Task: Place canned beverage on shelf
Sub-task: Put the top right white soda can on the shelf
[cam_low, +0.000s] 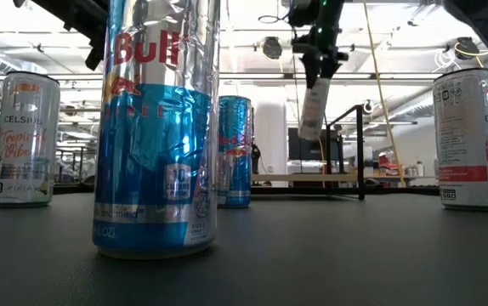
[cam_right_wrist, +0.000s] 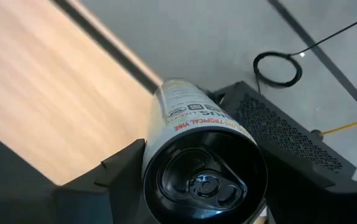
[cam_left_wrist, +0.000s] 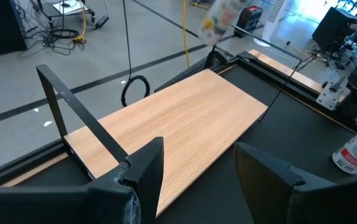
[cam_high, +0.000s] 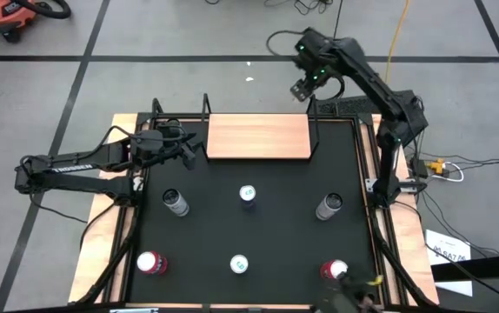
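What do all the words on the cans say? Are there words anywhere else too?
"Bull": big blue can up close, low view.
"CELSIUS" and "Tropical Vibe": white can at far left, low view.
"TROPICAL VIBE": can in the right gripper.
Print on the grey can, the rear blue can and the left arm: too small to read.

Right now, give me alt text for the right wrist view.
The right gripper has its fingers closed around a white can, seen top-end on. Beyond it lie the light-wood shelf and grey floor.
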Robot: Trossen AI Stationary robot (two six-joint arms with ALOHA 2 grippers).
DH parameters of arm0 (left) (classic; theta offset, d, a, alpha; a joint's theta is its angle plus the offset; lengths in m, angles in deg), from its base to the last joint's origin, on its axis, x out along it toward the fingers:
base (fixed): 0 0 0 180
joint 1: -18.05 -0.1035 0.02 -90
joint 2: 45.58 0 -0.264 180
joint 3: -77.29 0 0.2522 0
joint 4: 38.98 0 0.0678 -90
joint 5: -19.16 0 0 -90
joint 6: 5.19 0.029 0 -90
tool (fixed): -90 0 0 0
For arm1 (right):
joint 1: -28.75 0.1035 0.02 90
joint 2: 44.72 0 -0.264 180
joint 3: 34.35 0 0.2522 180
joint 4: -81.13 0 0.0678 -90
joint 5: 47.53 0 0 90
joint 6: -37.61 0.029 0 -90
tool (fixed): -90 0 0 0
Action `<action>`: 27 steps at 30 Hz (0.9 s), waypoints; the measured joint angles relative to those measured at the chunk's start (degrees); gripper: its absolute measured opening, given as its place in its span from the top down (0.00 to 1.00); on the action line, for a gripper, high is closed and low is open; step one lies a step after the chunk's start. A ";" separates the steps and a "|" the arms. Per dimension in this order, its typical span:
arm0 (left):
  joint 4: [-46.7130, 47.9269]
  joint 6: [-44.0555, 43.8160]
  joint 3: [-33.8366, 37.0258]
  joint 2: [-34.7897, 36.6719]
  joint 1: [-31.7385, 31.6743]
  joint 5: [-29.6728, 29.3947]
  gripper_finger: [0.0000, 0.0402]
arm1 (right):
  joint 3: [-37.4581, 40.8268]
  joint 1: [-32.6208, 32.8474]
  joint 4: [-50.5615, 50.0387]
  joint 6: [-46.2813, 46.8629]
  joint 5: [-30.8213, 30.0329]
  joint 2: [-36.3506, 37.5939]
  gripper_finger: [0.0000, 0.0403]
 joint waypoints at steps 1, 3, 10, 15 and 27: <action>0.00 0.00 0.00 0.00 0.00 0.00 0.51 | 0.00 0.26 -0.41 -0.51 0.00 -0.88 0.37; 0.00 -0.02 0.00 0.00 0.00 0.00 0.51 | 0.04 0.60 -1.28 -1.44 0.09 -2.42 0.37; 0.04 -0.15 0.00 0.00 0.00 0.00 0.51 | 0.07 0.84 -2.32 -4.06 3.99 -6.86 0.37; 0.20 -0.15 0.00 0.00 0.00 0.00 0.51 | 0.07 0.61 -3.51 -5.60 4.51 -9.71 0.37; 1.94 0.07 0.00 0.00 -0.01 0.00 0.51 | 0.08 -0.34 -2.93 -7.63 8.98 -10.58 0.37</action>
